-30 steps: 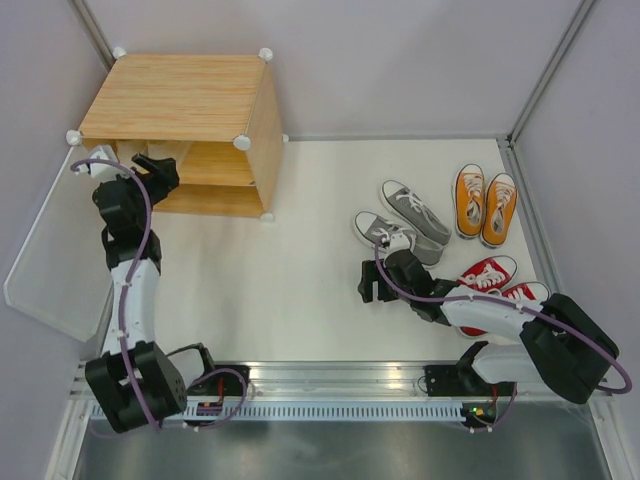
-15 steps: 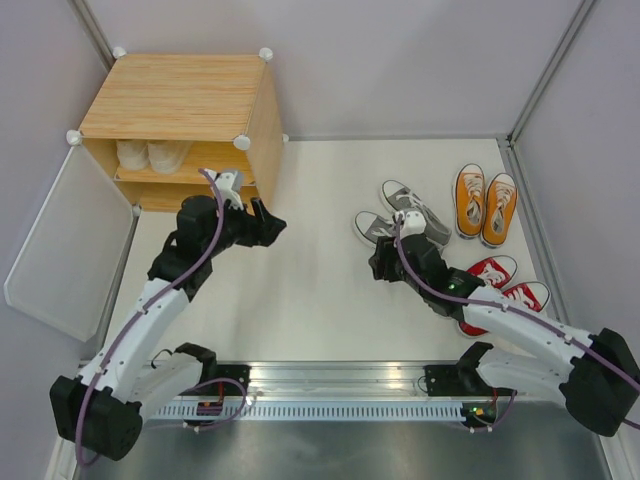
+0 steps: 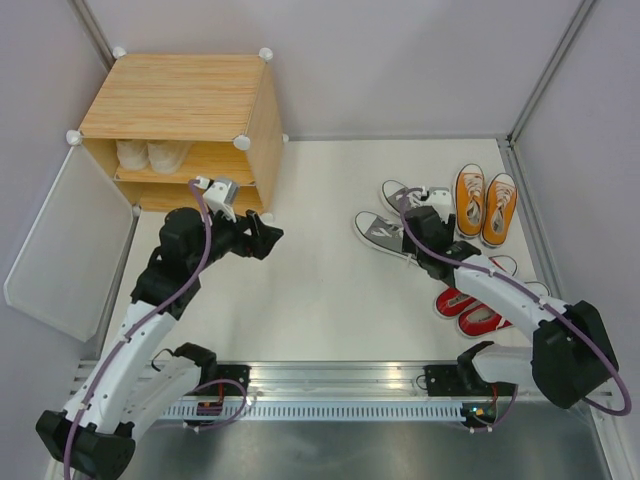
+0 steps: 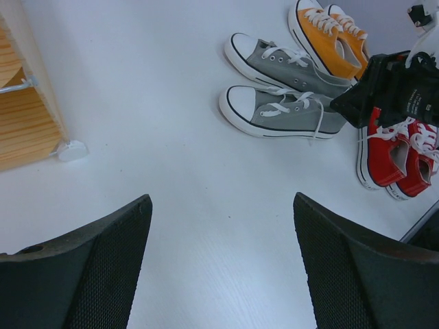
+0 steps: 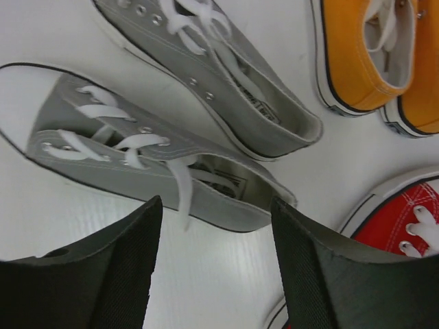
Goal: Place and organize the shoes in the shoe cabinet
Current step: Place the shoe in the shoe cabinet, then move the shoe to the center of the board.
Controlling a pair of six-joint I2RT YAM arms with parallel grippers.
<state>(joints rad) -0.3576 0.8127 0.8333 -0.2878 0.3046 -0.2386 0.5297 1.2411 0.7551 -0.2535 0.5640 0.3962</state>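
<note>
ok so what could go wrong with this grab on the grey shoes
1. The right gripper hangs open over the heel of the near grey shoe, and the other grey shoe lies close beside it: closing could shove it.
2. A loose lace trails off the near shoe under the gripper and might snag.
3. The right arm stretches over the red shoes; lowering could knock them.

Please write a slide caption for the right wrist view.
Open right tool above a grey lace-up canvas sneaker, orange canvas sneakers beside it.
</note>
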